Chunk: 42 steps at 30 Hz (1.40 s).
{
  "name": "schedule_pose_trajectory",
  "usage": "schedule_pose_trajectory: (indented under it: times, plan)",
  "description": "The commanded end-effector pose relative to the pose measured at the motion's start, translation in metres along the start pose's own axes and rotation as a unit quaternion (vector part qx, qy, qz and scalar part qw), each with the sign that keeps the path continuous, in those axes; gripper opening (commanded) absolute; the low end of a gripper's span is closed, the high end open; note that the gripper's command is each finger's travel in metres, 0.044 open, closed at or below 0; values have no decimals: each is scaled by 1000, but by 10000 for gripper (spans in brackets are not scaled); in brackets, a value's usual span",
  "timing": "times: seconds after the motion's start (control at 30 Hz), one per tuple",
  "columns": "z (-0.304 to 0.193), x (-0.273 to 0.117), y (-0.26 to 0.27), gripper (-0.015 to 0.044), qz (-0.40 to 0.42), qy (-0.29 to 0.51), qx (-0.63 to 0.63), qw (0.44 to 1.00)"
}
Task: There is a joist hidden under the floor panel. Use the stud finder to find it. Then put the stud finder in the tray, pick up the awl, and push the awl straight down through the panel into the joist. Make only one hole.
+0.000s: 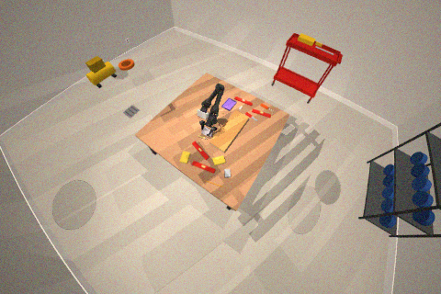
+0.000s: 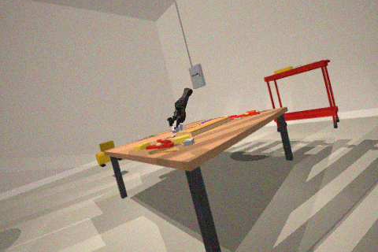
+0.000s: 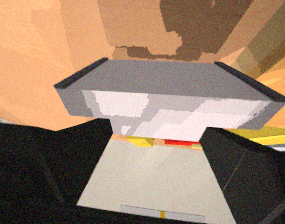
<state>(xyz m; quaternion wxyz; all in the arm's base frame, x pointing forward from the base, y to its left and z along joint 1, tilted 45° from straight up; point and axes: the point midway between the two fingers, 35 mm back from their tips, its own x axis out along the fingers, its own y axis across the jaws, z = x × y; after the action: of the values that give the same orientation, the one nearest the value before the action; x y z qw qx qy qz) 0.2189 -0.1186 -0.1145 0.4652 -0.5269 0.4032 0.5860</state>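
Note:
My gripper point(image 1: 207, 131) point(image 2: 176, 127) point(image 3: 155, 120) is shut on a pale grey, wide block that looks like the stud finder point(image 3: 163, 107). It is low over the table, beside the near left end of the tan floor panel point(image 1: 233, 130) point(image 2: 213, 124); whether the block touches anything is not clear. The purple rectangle point(image 1: 229, 104) behind the panel may be the tray. An orange tool point(image 1: 265, 107) and a small red-handled tool point(image 1: 248, 115) lie near the panel's far end; which is the awl is too small to tell. No hole is visible in the panel at this size.
Red levels point(image 1: 200, 150) point(image 1: 203, 166), yellow blocks point(image 1: 185, 156) point(image 1: 219, 160) and a grey block point(image 1: 227, 173) lie on the near part of the table point(image 1: 248, 179). More red levels point(image 1: 243, 100) point(image 1: 261, 113) lie at the far side.

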Motion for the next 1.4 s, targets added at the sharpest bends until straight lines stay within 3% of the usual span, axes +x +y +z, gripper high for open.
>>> schedule_pose_trajectory:
  times: [0.0,1.37]
  plan:
    - [-1,-2,-1,0,-1,22,2,1000]
    - [7,0,-1,0,-2,153,4,988]
